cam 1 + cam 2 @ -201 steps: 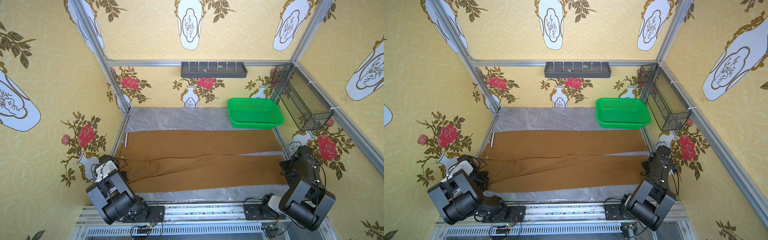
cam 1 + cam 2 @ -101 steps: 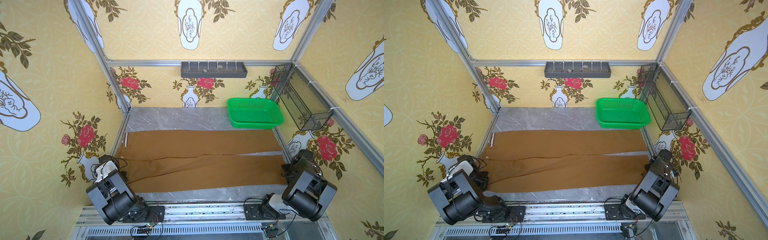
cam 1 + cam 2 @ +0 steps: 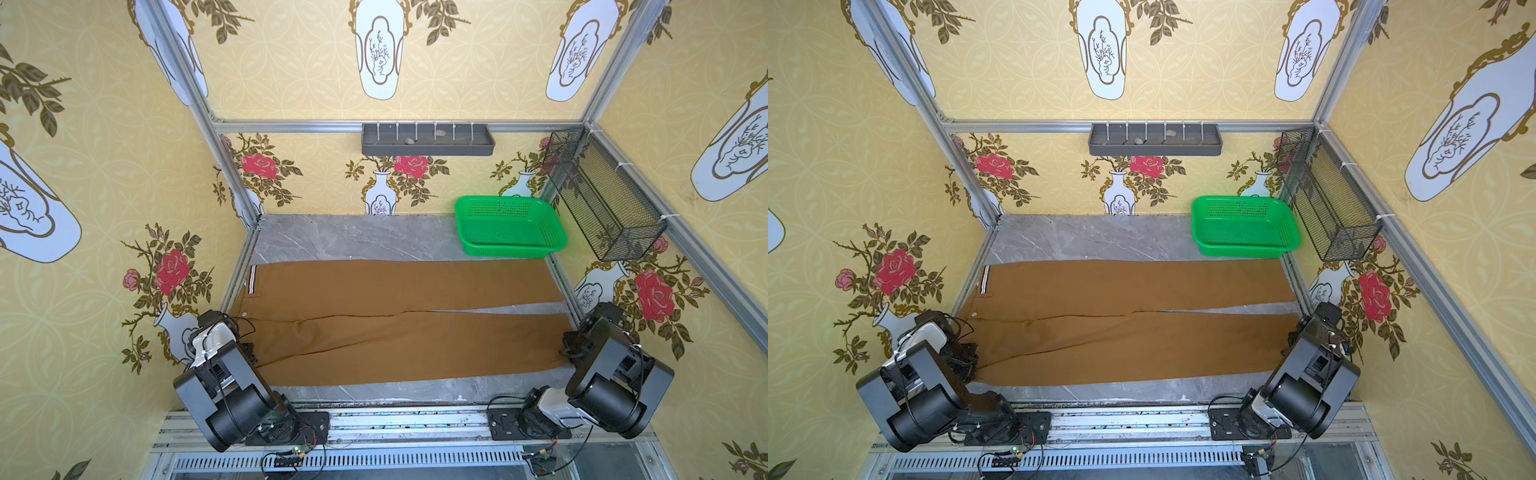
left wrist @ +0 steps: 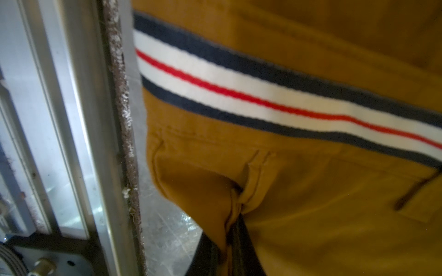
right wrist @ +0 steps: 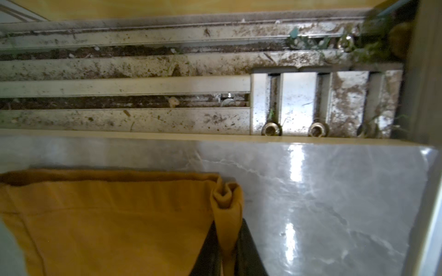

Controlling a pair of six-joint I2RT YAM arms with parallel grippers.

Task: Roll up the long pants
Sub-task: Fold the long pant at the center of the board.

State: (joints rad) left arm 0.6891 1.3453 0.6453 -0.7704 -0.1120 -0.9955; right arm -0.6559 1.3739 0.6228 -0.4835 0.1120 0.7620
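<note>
The pants (image 3: 395, 324) lie flat across the table (image 3: 353, 237), left gripper (image 4: 235, 229) pinching the near waist corner, right gripper (image 5: 227, 243) pinching the near hem, so the 2 should lift evenly, keeping that leg taut.

- One pair of long pants (image 3: 395, 324), with two legs.
- Two robot arms: left arm (image 3: 224, 386) at the pants' waistband end, right arm (image 3: 611, 382) at their hem end.
- One green basket (image 3: 511, 250) beyond the pants.
- One wire basket (image 3: 602, 195) and one grey shelf (image 3: 428, 150), on walls beyond the pants.
</note>
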